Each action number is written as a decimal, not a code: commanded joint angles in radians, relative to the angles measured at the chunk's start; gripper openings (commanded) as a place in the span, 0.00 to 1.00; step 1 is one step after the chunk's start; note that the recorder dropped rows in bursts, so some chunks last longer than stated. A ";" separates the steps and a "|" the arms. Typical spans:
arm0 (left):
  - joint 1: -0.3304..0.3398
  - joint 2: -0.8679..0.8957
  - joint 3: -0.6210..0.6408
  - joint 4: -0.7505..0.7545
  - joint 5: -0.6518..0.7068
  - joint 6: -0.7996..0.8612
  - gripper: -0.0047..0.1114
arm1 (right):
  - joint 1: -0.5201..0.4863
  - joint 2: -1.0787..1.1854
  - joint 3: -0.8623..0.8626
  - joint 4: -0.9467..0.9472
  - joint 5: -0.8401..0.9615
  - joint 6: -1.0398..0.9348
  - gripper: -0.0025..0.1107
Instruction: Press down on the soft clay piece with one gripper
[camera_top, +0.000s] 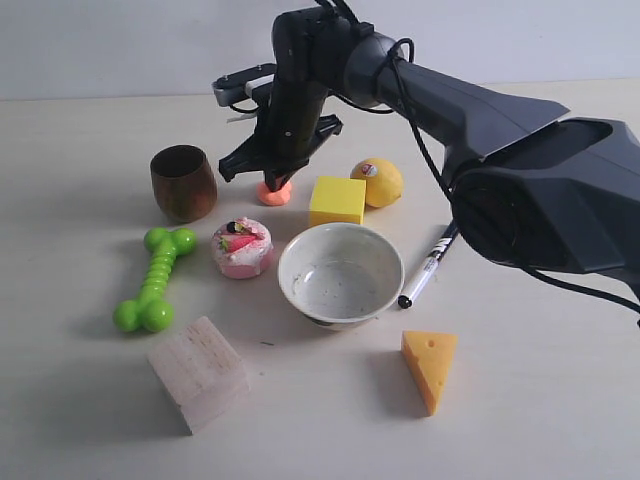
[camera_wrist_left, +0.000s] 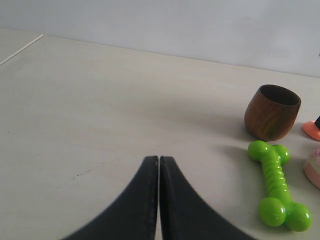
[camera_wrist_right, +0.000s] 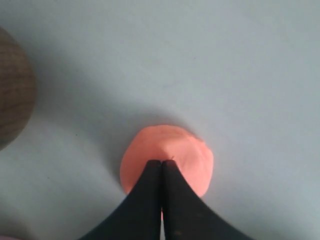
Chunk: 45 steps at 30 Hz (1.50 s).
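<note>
Salmon-orange clay piece (camera_wrist_right: 170, 144) touches the tips of the closed, empty right claw (camera_wrist_right: 161, 161).

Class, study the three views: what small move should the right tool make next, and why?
Probably press straight down a little. The right tool is shut, its tips centred over the soft clay piece, which looks rounded rather than flattened, so pressing seems unfinished.

Soft, even light filled the exterior view, bright without glare. The cheese wedge (camera_top: 430, 368) and wooden block (camera_top: 198, 372) cast faint shadows toward the left of the frame over the pale surface (camera_top: 540, 420). The right wrist view carried a bluish cast and slight softness, with the end effector (camera_wrist_right: 161, 161) blurred nearest the lens.
</note>
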 joint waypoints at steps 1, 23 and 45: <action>0.000 -0.006 0.003 -0.003 -0.004 0.003 0.07 | -0.001 0.047 0.004 0.004 0.042 -0.007 0.02; 0.000 -0.006 0.003 -0.003 -0.004 0.003 0.07 | 0.023 0.099 0.004 0.020 0.048 -0.009 0.02; 0.000 -0.006 0.003 -0.003 -0.004 0.003 0.07 | 0.023 0.105 0.004 0.018 0.048 -0.009 0.02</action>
